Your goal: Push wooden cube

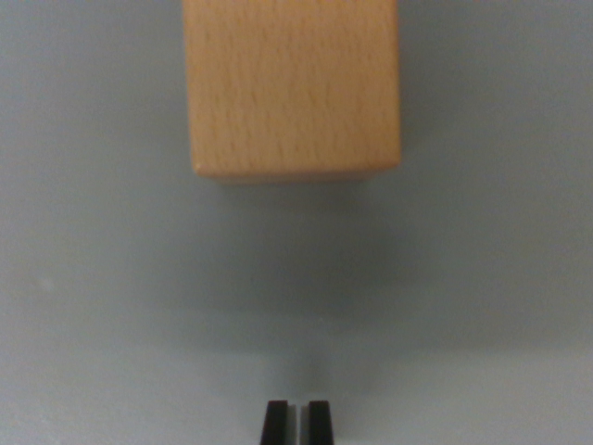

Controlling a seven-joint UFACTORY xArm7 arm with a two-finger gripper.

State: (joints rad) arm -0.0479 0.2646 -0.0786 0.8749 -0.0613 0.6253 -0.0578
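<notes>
A light wooden cube (293,85) fills the top middle of the wrist view, its upper part cut off by the frame edge. It rests on a flat grey surface (111,306). My gripper (296,422) shows only as two black fingertips at the bottom edge, almost together with a thin slit between them and nothing held. The tips stand well below the cube in the picture, apart from it, roughly in line with its middle.
A soft shadow lies on the grey surface below the cube. Nothing else is in view besides the bare surface on both sides.
</notes>
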